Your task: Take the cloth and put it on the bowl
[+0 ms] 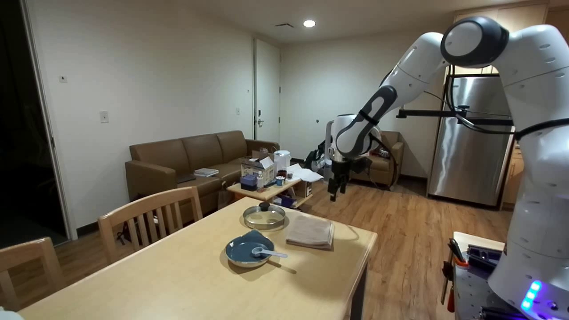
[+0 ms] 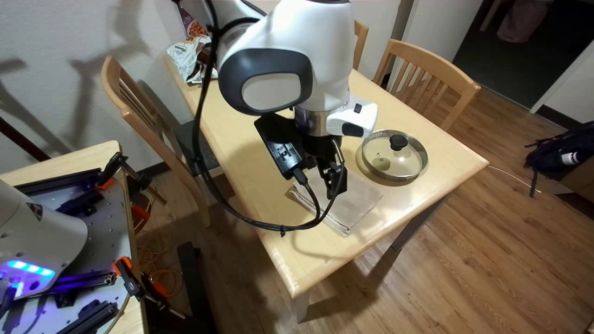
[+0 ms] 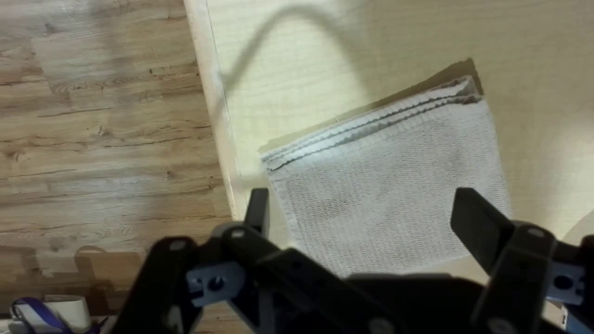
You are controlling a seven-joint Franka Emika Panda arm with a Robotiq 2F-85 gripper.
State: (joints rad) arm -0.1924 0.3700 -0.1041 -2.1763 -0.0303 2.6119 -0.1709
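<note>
My pincer (image 3: 363,208) is spread wide rn, folded cloth (image 3: 390,178) right of center in wrist view, blue bowl (image 1: 241,250) sitting lower middle in an exterior view.

Cloth (image 3: 383,185) shows rough, matt weave; bowl (image 1: 242,250), smooth finish; lid (image 2: 394,162), clear glass; refrigerator (image 1: 471,164), smooth, shiny metal.

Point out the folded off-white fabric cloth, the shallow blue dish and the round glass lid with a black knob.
Cloth (image 3: 385,185), wrist view: middle of the top face.
Dish (image 1: 241,250), in an exterior view: bare blue inside.
Glass lid (image 2: 394,158), in an exterior view: glass near its middle.
</note>
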